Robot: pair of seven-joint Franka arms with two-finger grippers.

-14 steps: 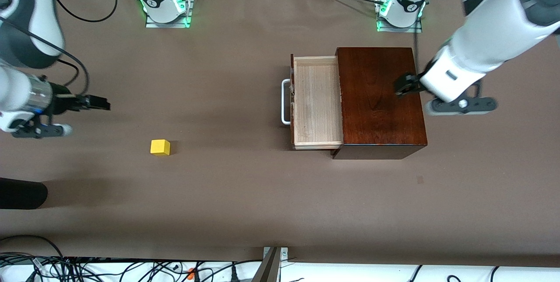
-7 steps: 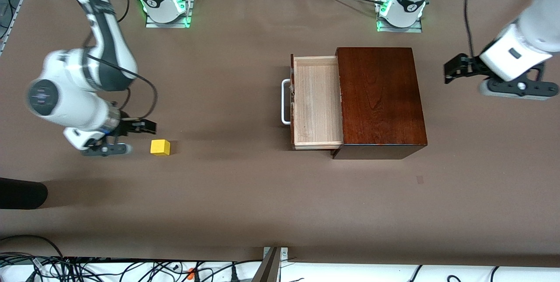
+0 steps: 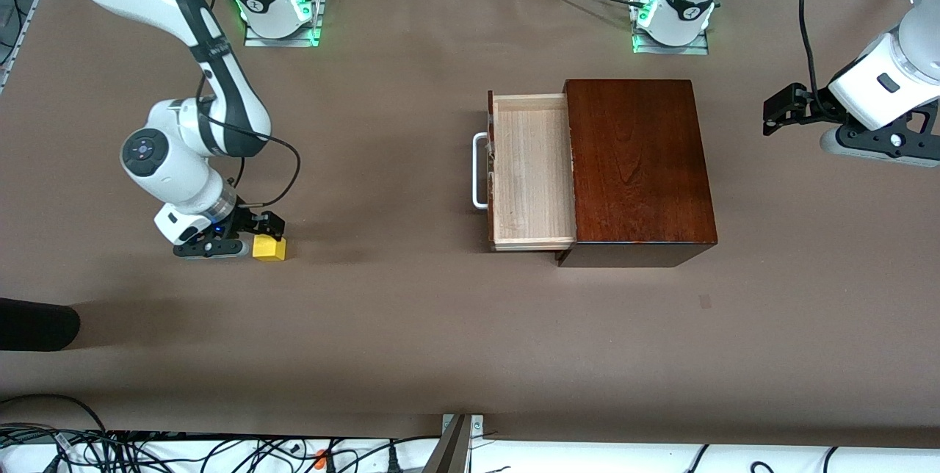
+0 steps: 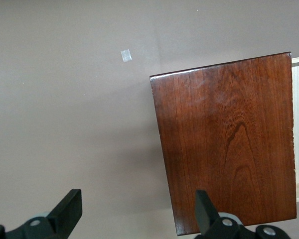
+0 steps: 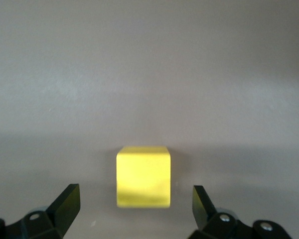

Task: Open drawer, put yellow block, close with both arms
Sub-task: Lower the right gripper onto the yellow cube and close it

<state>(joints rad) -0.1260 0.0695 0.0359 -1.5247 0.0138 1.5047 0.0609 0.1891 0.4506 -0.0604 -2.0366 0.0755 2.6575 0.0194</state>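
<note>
Yellow block: sits on the brown table toward the right arm's end, well apart from the wooden box and a little nearer the front camera than the drawer's handle. In the right wrist view the block lies on the table between the two black fingers, with a gap showing on either side.

Right gripper: coming down above the block, jaws spread wide and not clasping it; the fingertips stand clear of the cube's faces.

Drawer: pulled out of the box toward the right arm's end, its pale wood tray bare, the white bar handle at its outer front.

Wooden box: dark glossy brown, standing toward the left arm's end of the table; the drawer slides from its side.

Left gripper: up over bare table past the box's closed end, jaws parted and holding nothing; its wrist view looks down on the box top and a sliver of the drawer.

Left arm: waits.
</note>
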